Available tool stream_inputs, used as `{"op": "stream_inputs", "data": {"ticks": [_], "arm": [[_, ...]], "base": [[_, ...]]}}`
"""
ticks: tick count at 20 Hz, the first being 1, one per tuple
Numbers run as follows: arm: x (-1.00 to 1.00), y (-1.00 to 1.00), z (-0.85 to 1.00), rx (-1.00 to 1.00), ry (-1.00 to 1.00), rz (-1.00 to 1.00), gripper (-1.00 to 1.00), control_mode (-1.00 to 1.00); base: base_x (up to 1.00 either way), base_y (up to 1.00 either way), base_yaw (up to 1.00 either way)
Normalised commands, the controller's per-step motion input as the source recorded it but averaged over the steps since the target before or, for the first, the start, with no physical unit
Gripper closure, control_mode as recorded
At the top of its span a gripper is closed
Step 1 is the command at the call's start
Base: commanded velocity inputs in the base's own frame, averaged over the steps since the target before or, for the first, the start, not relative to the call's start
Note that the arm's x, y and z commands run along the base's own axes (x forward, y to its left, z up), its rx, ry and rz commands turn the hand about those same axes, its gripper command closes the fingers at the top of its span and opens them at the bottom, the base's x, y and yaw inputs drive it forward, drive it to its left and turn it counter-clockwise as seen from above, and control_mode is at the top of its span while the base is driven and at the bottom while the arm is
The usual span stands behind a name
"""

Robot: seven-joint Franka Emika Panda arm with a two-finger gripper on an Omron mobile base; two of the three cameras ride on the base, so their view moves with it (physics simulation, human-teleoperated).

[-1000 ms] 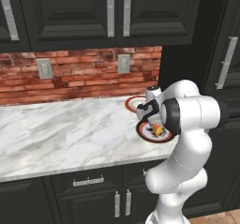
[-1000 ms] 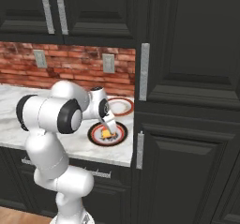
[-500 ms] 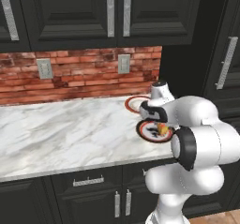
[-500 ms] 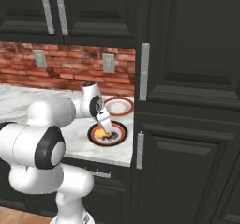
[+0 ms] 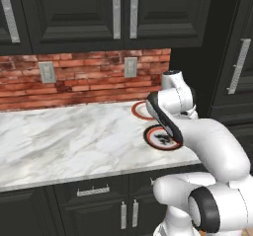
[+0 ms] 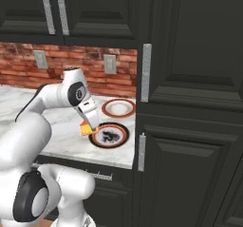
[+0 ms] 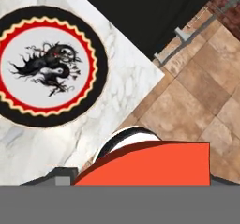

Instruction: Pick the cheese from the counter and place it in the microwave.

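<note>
My gripper [image 6: 90,125] is shut on the cheese [image 6: 85,129], an orange wedge with a red edge, held well above the counter [image 6: 61,143] on the near side of a dragon-patterned plate [image 6: 109,136]. In the hand view the cheese [image 7: 154,164] sits close at the bottom, with the dragon plate [image 7: 14,28] at upper left on the marble counter [image 7: 124,63]. From the left base view my own arm hides the hand, and the plate [image 5: 159,137] peeks out beside it. The microwave is out of view.
A second red-rimmed plate [image 6: 118,108] lies by the brick wall. A tall dark cabinet [image 6: 190,102] with a silver handle closes off the counter's right end. Past the counter's edge lies brown tiled floor [image 7: 201,92]. Marble stretches away to the left [image 5: 59,136].
The cheese has come up off the dragon plate in the gripper and moved out past its near rim. The arm's elbow has swung round toward the cameras.
</note>
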Motion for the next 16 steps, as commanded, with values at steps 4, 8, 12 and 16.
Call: {"op": "stream_inputs", "data": {"ticks": [4,8,12,16], "arm": [[-0.96,0.42,0.82,0.0,0.11,0.0,1.0,-1.0],[-0.99,0.31,0.64,0.0,0.08,0.0,1.0,-1.0],[-0.73,0.19,0.21,0.0,0.07,0.02,1.0,-1.0],[0.0,0.0,0.0,0.0,0.0,0.0,1.0,-1.0]], "base": [[0.0,0.0,0.0],[0.0,0.0,0.0],[0.0,0.0,0.0],[0.0,0.0,0.0]]}}
